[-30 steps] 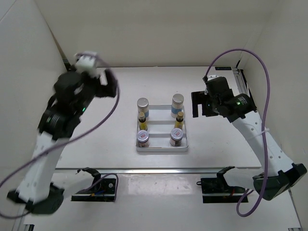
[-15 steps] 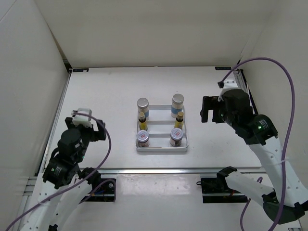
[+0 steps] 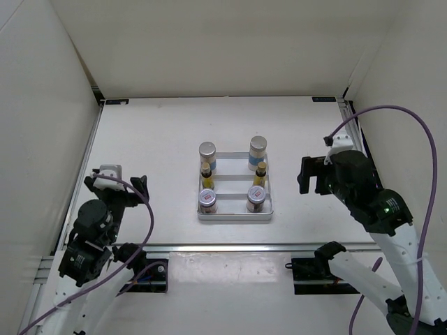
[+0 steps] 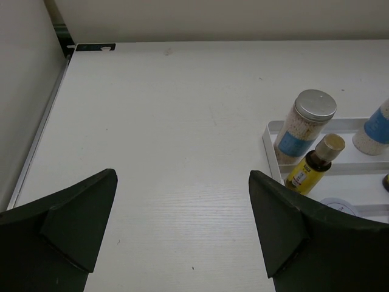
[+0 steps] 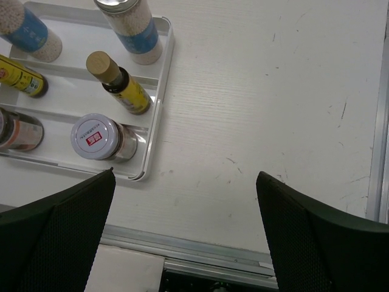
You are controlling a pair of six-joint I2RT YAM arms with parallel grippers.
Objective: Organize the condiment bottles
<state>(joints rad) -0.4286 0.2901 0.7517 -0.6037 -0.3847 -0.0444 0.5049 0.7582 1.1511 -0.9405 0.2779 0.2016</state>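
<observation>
The condiment bottles stand in pairs in a white tray [image 3: 235,217] at mid-table. At the back are two white ones with grey caps [image 3: 207,155] [image 3: 258,150]. Two slim yellow ones [image 3: 206,174] [image 3: 260,174] fill the middle row, and two silver-lidded jars [image 3: 207,200] [image 3: 255,199] the front row. My left gripper [image 3: 115,187] [image 4: 182,176] hangs open over bare table, well left of the tray. My right gripper [image 3: 312,176] [image 5: 185,176] is open and empty just right of the tray, with the nearest jar [image 5: 97,137] well below and to the left of its fingers.
White walls enclose the table on the left, back and right. A metal rail [image 5: 200,249] runs along the near edge, and another [image 3: 353,132] along the right side. Purple cables loop from both arms.
Both arms have pulled back toward the near edge. The left dropped from high at the far left to lower at the near left. The bottles have not moved.
</observation>
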